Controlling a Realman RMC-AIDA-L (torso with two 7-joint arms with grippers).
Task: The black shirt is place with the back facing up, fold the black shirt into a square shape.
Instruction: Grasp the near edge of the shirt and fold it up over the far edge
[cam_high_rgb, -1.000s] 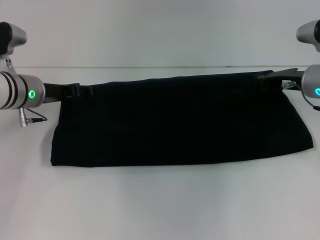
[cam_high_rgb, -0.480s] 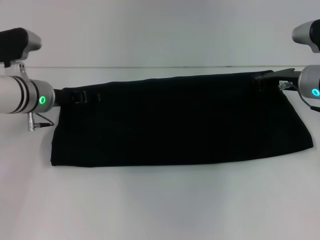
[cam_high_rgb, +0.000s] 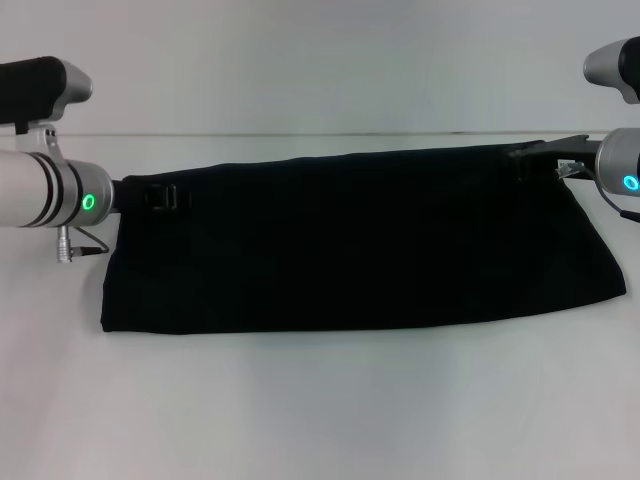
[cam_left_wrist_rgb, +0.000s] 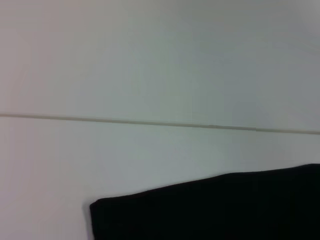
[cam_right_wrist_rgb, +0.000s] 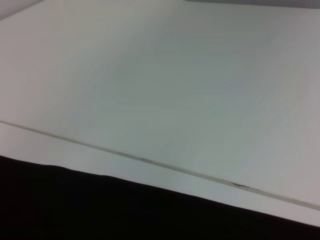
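The black shirt (cam_high_rgb: 360, 240) lies folded into a long flat band across the white table (cam_high_rgb: 320, 400), plain side up. My left gripper (cam_high_rgb: 165, 195) sits at the band's far left corner, black against the black cloth. At the far right corner is my right gripper (cam_high_rgb: 528, 158), also over the cloth's edge. The left wrist view shows one corner of the shirt (cam_left_wrist_rgb: 210, 210) on the table. In the right wrist view a long edge of the shirt (cam_right_wrist_rgb: 100, 210) fills the lower part.
A thin seam (cam_high_rgb: 320, 133) runs across the table behind the shirt. Bare white tabletop lies in front of the band and beyond the seam. The silver arm segments stand at both sides, with a green light on the left one and a blue light on the right one.
My left arm has shifted inward to the right and slightly nearer, carrying its gripper farther over the shirt's corner. The right arm has edged a little to the left. The shirt's outline is unchanged.
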